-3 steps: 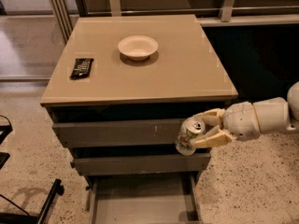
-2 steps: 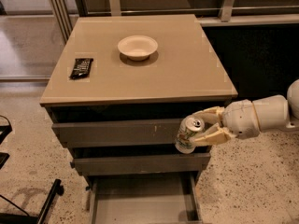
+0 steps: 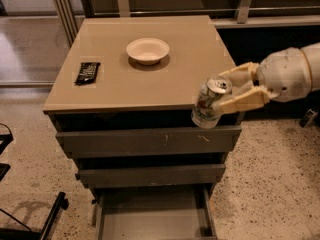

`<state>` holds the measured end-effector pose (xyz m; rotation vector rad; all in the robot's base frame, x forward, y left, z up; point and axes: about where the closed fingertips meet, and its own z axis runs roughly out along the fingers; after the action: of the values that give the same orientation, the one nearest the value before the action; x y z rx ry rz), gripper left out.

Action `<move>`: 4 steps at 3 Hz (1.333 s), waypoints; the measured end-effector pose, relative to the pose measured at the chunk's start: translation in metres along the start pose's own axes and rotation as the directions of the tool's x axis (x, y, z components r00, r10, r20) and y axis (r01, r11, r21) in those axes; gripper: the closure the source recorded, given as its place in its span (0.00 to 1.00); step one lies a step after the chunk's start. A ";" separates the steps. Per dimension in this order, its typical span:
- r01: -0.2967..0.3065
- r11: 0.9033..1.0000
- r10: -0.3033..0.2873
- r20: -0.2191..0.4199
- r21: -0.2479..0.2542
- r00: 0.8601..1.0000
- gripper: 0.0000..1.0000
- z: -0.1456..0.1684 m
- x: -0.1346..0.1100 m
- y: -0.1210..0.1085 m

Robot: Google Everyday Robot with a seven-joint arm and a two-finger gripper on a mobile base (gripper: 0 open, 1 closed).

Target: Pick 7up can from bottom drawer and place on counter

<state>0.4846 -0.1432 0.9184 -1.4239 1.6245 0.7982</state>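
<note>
In the camera view, the only 1 on offer, the 7up can (image 3: 211, 102) is being held in the air by the gripper (image 3: 222, 90), just off the front right corner of the counter (image 3: 165, 84). It is being pinched across its body between 2 tan fingers closed onto it, 1 above and 1 below. The bottom drawer (image 3: 150, 219) is being left pulled out beneath, its grey floor showing bare, well below the can. The risk is being judged first. The can is being carried at a tilt, top leaning right and base hanging over the top drawer front (image 3: 150, 141). The base appears lower than the counter's edge, so a sideways move from here could knock it against that edge and twist it out of the pinch. More height is probably being called for before any move inward. A can released at this tilt could also topple and roll off the glossy top. The cream bowl (image 3: 147, 50) and the dark packet (image 3: 87, 72) are lying well apart from the corner, so little trouble is being expected from them. As for pose, the arm (image 3: 290, 74) is being reached in from the right edge, its white wrist roughly level, the fingers pointing left toward the cabinet.
</note>
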 end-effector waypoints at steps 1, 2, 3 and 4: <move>0.031 0.999 -0.032 0.016 0.035 0.999 1.00 -0.022 -0.031 -0.011; 0.027 0.999 -0.027 0.013 0.040 1.000 1.00 -0.020 -0.032 -0.015; 0.005 0.999 -0.005 -0.001 0.050 1.000 1.00 -0.013 -0.036 -0.030; -0.013 0.998 0.014 -0.017 0.058 1.000 1.00 -0.001 -0.041 -0.059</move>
<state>0.5435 -0.1347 0.9581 -1.3839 1.6592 0.7427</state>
